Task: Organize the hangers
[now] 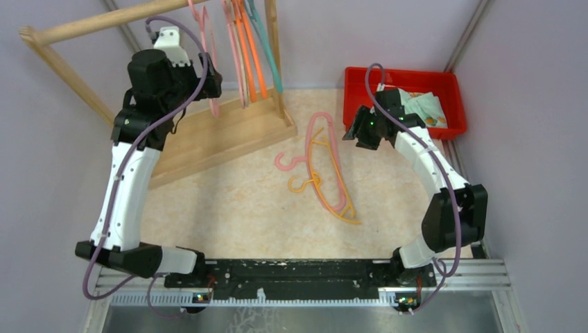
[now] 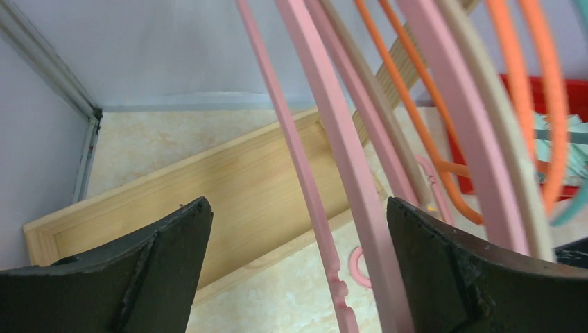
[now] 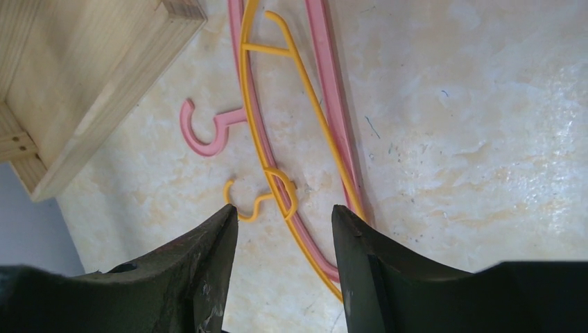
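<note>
hangers [image 2: 343, 159], thin glossy plastic, curve-hooked; left gripper [image 2: 297, 208] gapes wide, right gripper [image 3: 283, 211] half-parted, both empty.

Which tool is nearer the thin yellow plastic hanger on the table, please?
Right. Right tool hovers near the yellow hanger; left tool is away at the wooden rack.
</note>
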You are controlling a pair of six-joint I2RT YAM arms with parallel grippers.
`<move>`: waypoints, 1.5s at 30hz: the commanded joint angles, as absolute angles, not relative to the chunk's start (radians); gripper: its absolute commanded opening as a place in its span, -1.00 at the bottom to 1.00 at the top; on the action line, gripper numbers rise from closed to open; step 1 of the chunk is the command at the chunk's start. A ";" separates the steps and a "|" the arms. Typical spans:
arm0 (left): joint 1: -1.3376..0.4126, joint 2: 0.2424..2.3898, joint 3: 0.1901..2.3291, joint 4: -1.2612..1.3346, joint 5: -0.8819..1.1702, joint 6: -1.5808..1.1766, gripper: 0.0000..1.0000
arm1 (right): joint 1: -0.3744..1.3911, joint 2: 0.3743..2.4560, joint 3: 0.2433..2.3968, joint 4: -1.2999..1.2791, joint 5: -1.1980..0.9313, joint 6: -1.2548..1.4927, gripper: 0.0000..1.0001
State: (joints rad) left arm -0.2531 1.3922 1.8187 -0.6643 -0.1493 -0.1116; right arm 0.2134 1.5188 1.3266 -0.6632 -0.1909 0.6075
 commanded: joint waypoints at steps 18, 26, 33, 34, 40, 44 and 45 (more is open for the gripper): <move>-0.245 0.965 1.425 -0.680 0.100 -0.283 1.00 | 0.524 1.805 1.409 -0.624 -0.123 0.266 -0.01; -0.245 0.835 1.245 -0.666 0.140 -0.322 1.00 | 0.548 1.920 1.438 -0.575 -0.074 0.278 -0.04; -0.245 0.770 1.146 -0.673 0.167 -0.358 1.00 | 0.551 1.981 1.497 -0.573 -0.084 0.279 -0.07; -0.245 0.764 1.135 -0.670 0.170 -0.363 1.00 | 0.552 1.986 1.501 -0.574 -0.086 0.279 -0.08; -0.245 0.739 1.105 -0.667 0.165 -0.373 1.00 | 0.571 2.028 1.522 -0.570 -0.100 0.279 -0.09; -0.245 0.739 1.106 -0.679 0.172 -0.373 1.00 | 0.581 2.057 1.518 -0.558 -0.108 0.281 -0.28; -0.245 0.737 1.104 -0.681 0.173 -0.374 1.00 | 0.581 2.060 1.512 -0.555 -0.109 0.281 -0.33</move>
